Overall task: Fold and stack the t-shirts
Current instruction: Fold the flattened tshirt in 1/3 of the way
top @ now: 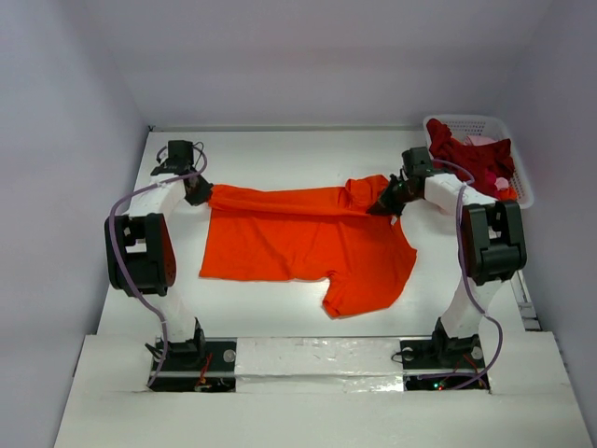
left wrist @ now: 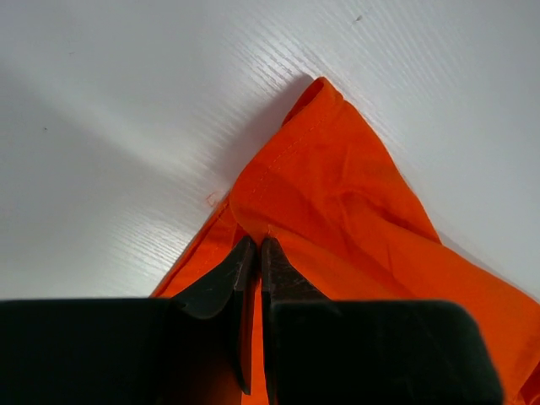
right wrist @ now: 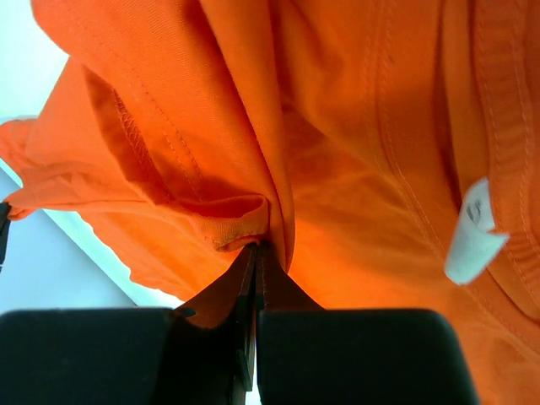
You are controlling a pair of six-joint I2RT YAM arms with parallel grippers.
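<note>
An orange t-shirt [top: 298,238] lies spread across the middle of the white table, one sleeve pointing toward the near edge. My left gripper [top: 200,191] is shut on its far left corner; in the left wrist view the jaws [left wrist: 257,245] pinch the orange hem [left wrist: 337,194]. My right gripper [top: 384,203] is shut on the far right side, near the collar, where the cloth is bunched and lifted. The right wrist view shows folds of orange cloth [right wrist: 253,126] clamped at the jaw tips [right wrist: 256,246] and a white neck label [right wrist: 472,232]. Dark red and pink t-shirts [top: 471,159] fill the basket.
A white lattice basket [top: 522,182] stands at the far right corner of the table, close behind my right arm. Grey walls close in the table on the left, back and right. Purple cables loop off both arms.
</note>
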